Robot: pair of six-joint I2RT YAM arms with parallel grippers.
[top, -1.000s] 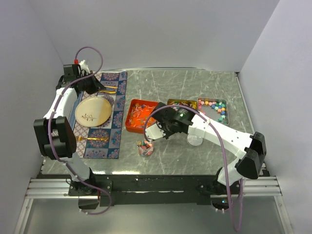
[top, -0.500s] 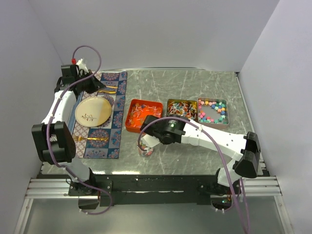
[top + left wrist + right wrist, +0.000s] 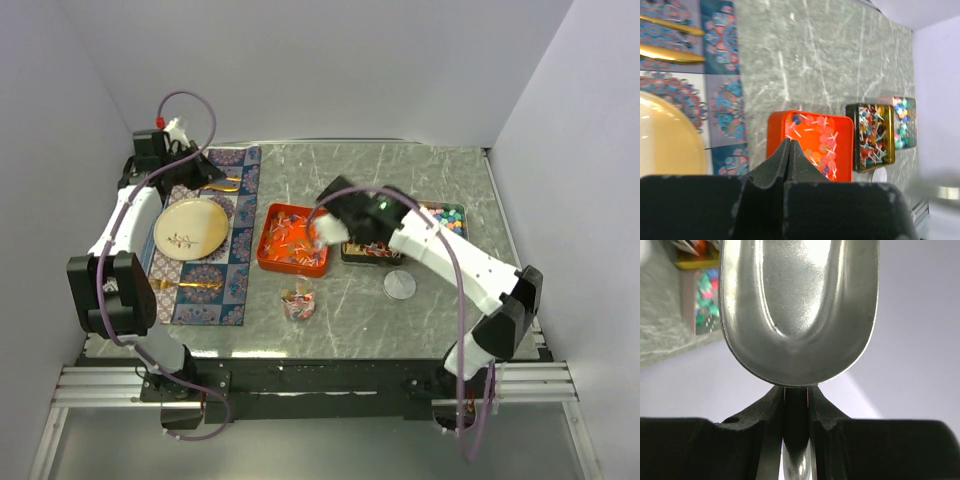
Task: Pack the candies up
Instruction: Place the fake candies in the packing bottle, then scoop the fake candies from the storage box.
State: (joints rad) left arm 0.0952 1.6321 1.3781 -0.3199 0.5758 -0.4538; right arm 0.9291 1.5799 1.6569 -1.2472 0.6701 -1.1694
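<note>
Right jaws, clamping scoop [image 3: 797, 310], swung it from cup [image 3: 297, 303] to orange tin's edge.

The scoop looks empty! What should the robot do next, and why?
Probably dip the scoop into the orange tray for candies. Its bowl is bare, the right gripper clamps its handle, and it hangs over that tray's edge.

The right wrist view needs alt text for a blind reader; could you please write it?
A shiny metal scoop fills the frame, its handle clamped by the right gripper. Blurred at upper left are a strip of grey table and a tin of coloured candies.
</note>
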